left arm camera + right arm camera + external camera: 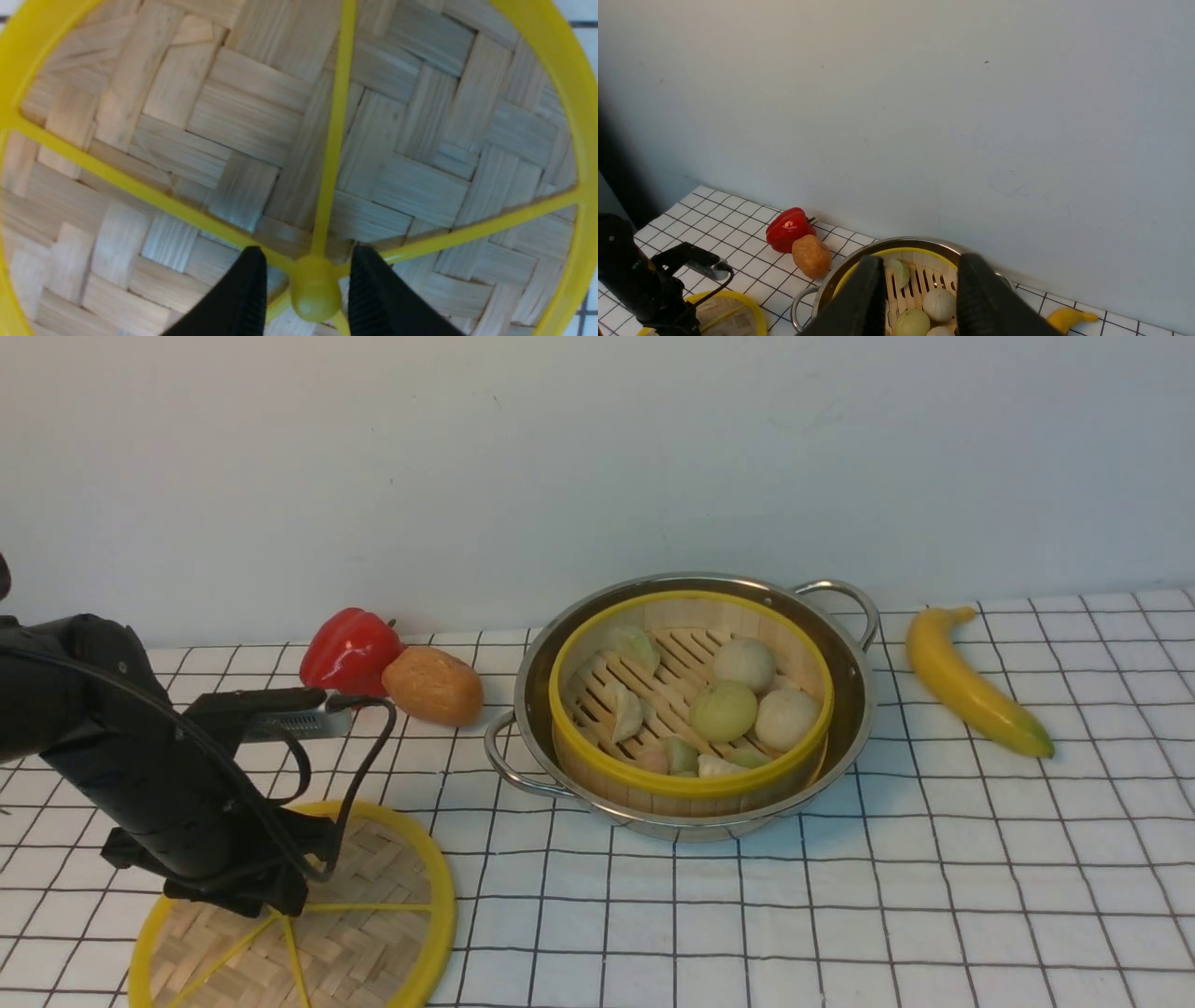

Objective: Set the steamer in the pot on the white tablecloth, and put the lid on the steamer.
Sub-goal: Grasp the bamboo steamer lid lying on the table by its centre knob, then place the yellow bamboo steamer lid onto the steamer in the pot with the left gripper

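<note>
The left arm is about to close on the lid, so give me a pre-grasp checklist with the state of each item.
1. The steamer sits inside the pot: ok.
2. The lid lies flat on the white tablecloth, spokes up: ok.
3. The left gripper is open and straddles the lid's hub: ok.
4. The fingertips are low enough to catch the hub: ok.
5. The right gripper is open, empty and held away from the steamer's top: ok.
</note>
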Available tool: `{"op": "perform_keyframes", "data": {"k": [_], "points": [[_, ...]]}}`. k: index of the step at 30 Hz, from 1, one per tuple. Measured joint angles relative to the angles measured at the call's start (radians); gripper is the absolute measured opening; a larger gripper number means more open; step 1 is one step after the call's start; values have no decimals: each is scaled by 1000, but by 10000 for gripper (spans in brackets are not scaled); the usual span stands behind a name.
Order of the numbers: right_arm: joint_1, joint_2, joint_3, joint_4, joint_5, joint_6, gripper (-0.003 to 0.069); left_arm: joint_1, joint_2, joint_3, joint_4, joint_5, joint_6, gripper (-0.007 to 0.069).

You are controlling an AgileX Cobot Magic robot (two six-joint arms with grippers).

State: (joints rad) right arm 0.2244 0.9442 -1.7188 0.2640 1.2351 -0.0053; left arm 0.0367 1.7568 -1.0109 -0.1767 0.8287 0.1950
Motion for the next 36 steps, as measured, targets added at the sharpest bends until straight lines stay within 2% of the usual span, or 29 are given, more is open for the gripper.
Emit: {"op": "perform_keyframes", "data": {"k": [5,7,9,14,17,21,25,32,36], "points": [[0,0,0,0,0,0,239,0,2,0,-1,0,0,229],[0,0,0,0,0,0,239,0,2,0,1,0,0,202],[0,0,0,0,0,0,239,0,2,-1,5,4,0,125],[0,0,0,0,0,0,239,0,-1,-24,73,67,-3,120],[0,0,0,0,0,0,239,0,-38,-93,166,170,-36,120],[0,0,0,0,0,0,239,-10,-77,-226,188,253,-62,120],[0,0,0,0,0,0,239,-74,-78,-361,177,271,-64,120],[0,0,0,1,0,0,239,-369,83,-734,145,288,-71,120],[0,0,0,4,0,5,239,-479,249,-954,155,353,-75,120]]}}
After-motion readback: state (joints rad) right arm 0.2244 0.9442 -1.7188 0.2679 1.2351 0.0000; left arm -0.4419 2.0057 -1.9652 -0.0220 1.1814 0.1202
